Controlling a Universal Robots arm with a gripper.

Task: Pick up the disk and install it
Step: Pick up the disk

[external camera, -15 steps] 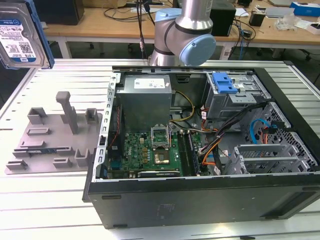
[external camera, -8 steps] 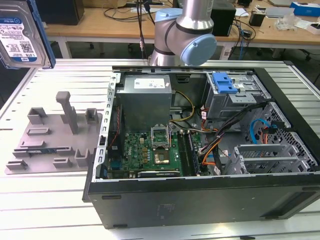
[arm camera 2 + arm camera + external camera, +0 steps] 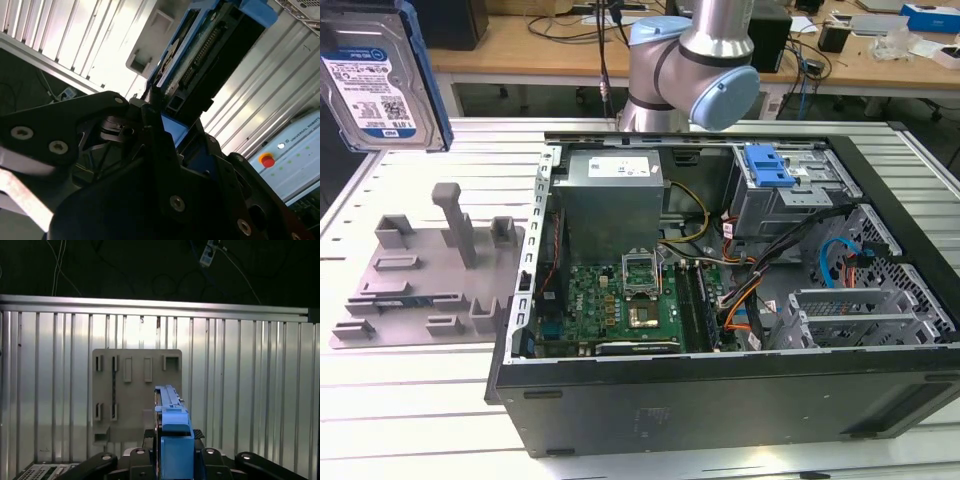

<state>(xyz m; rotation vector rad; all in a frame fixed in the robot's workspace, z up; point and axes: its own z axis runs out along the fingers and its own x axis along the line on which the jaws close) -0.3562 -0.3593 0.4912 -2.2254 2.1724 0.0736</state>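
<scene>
You have the slotted metal desk (image 3: 410,420) carrying an open computer case (image 3: 720,410) toward the exterior view's right, lying on its side with board and cables exposed, and the arm (image 3: 705,60) stands behind it. Just beside the case, on the exterior view's left, a grey fixture plate (image 3: 420,290) lies flat on the desk. Inside the case a grey power supply box (image 3: 610,190) sits against the far wall, and a small blue latch panel (image 3: 767,165) sits on the drive cage further to the exterior view's right. The disk (image 3: 382,80) is up off the desk at the exterior view's upper left, well apart from the case, its white-and-blue label facing that camera and its blue carrier bracket framing it. In the first wrist view you see it edge-on, with the fixture plate beyond it. Your gripper (image 3: 175,437) is clamped on the disk, its dark fingers pressed against the blue bracket from both sides
</scene>
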